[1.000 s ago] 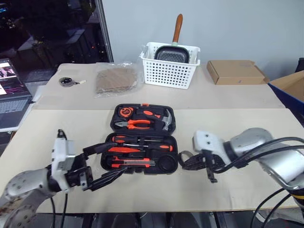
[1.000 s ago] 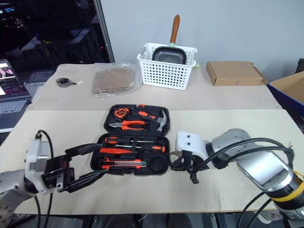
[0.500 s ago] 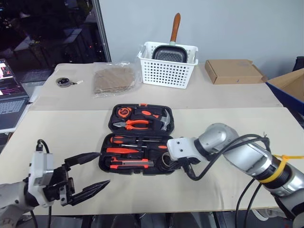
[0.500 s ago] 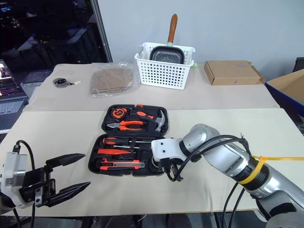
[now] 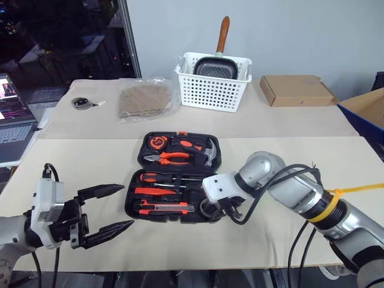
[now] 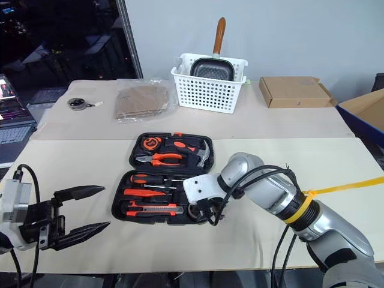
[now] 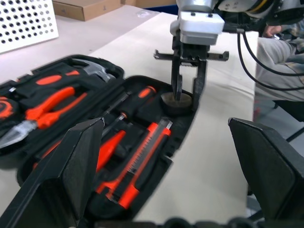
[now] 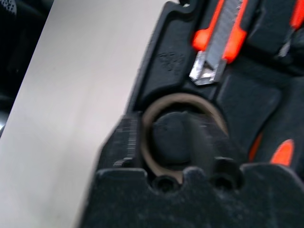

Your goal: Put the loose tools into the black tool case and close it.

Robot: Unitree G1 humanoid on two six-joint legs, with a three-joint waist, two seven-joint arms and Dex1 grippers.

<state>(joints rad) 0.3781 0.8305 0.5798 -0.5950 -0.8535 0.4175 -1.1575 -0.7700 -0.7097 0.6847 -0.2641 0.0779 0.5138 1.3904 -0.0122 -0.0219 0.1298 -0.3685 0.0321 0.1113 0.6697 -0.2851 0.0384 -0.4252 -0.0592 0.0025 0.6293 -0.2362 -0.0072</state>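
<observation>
The black tool case (image 5: pixel 142 157) lies open on the table. Its far half holds a tape measure, pliers and a hammer. The near half holds two screwdrivers (image 5: pixel 157 176), a red stick tool (image 5: pixel 150 191) and the utility knife (image 5: pixel 168 208). The tan tape roll (image 7: pixel 176 100) sits in the round recess at the near right corner. My right gripper (image 7: pixel 188 95) points down onto it, open, with one finger (image 8: pixel 199 137) inside the ring and the other outside its wall. My left gripper (image 5: pixel 127 207) hangs wide open and empty to the left of the case.
A white perforated basket (image 5: pixel 213 90) with a pan stands at the back. A cardboard box (image 5: pixel 297 90) is to its right, a plastic-wrapped brown pack (image 5: pixel 144 101) to its left. A laptop (image 5: pixel 12 117) sits off the table's left edge.
My right gripper swung left from beside the case to over its near right corner, and its fingers have parted around the tape roll. My left gripper drew back left, away from the case's edge.
</observation>
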